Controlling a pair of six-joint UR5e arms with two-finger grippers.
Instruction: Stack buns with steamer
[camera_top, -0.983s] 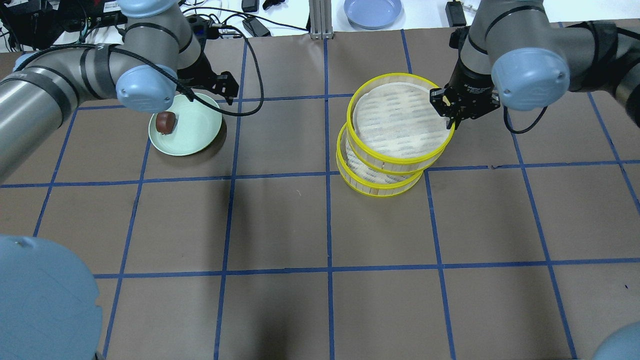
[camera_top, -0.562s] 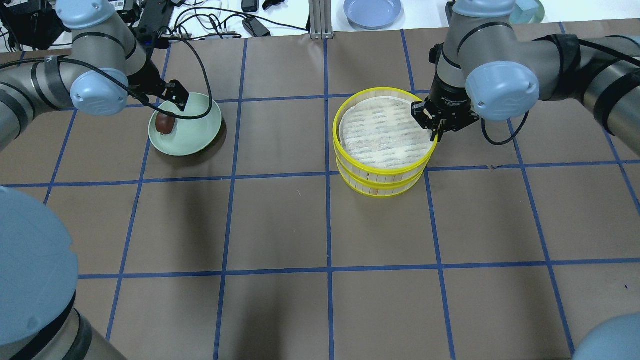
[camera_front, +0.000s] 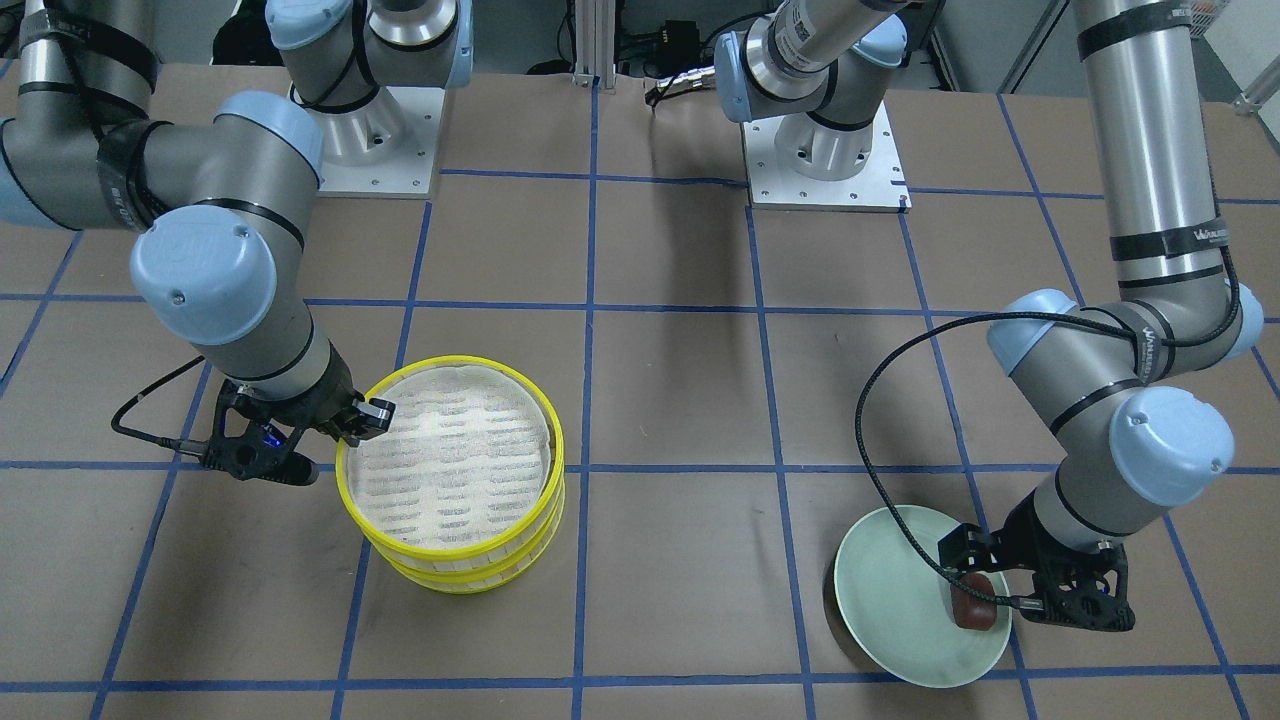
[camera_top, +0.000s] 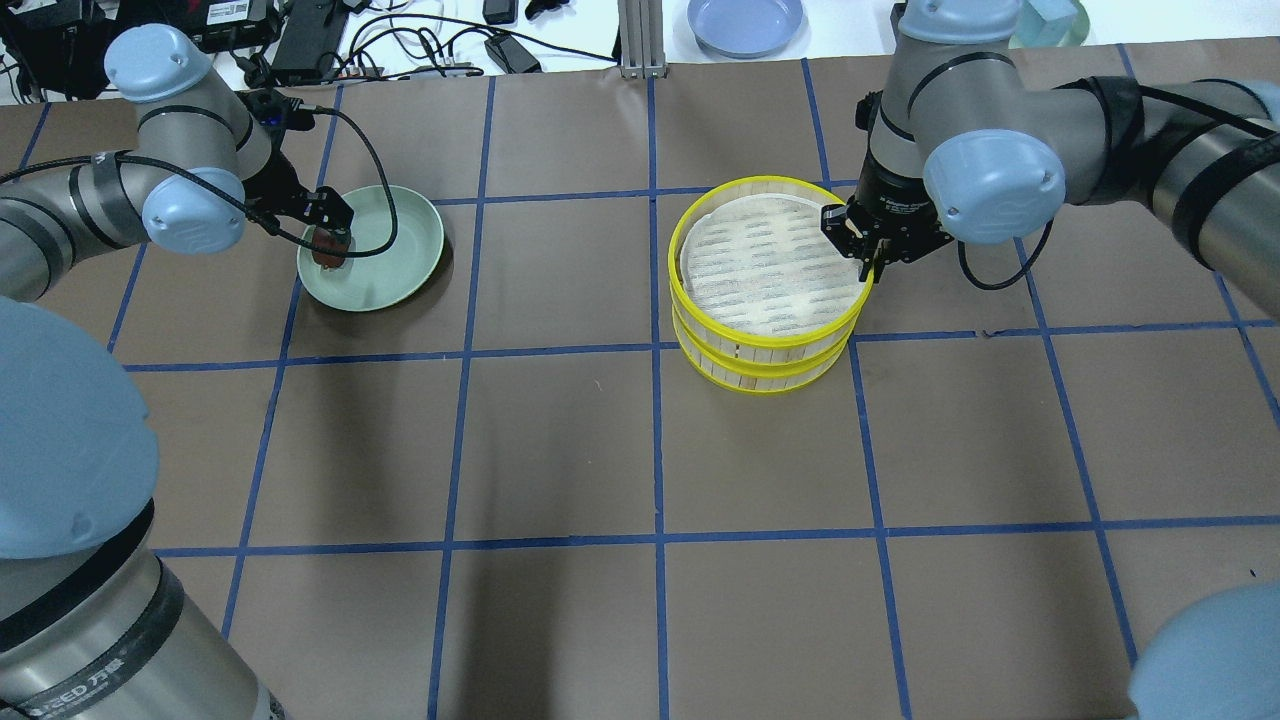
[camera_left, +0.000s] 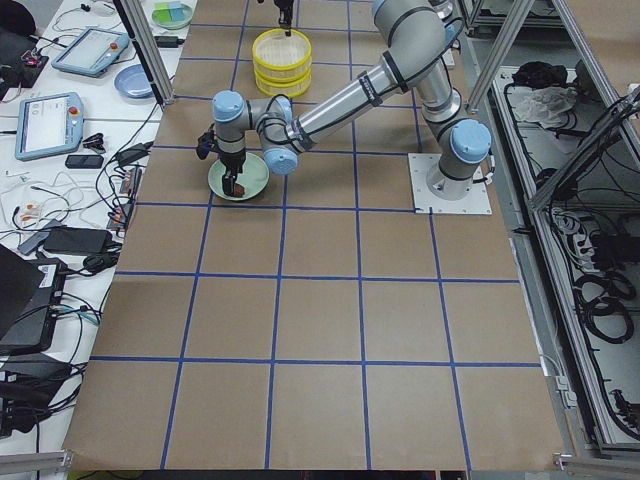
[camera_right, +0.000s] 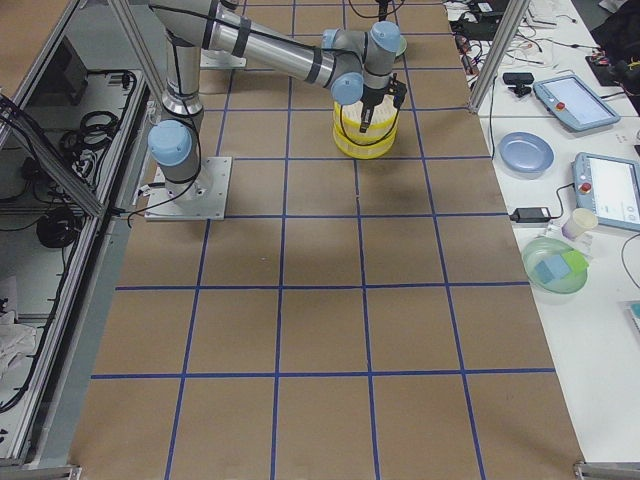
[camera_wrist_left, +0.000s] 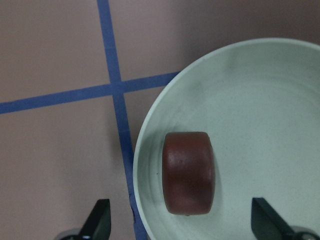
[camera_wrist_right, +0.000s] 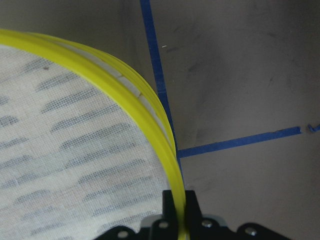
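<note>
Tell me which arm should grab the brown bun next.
Left. The left gripper hangs open right over the brown bun on the green plate. The right gripper is clamped on the top basket's rim, far off.

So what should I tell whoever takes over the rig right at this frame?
Right gripper: shut on the rim of the top basket, which sits squarely on the lower basket.
Left gripper: open, fingers either side of the brown bun on the green plate, not gripping it.
No other bun shows in any view; the lower basket's inside is covered.
Done: baskets stacked.
Left: release the rim, then grasp the brown bun and probably carry it to the top basket.
</note>
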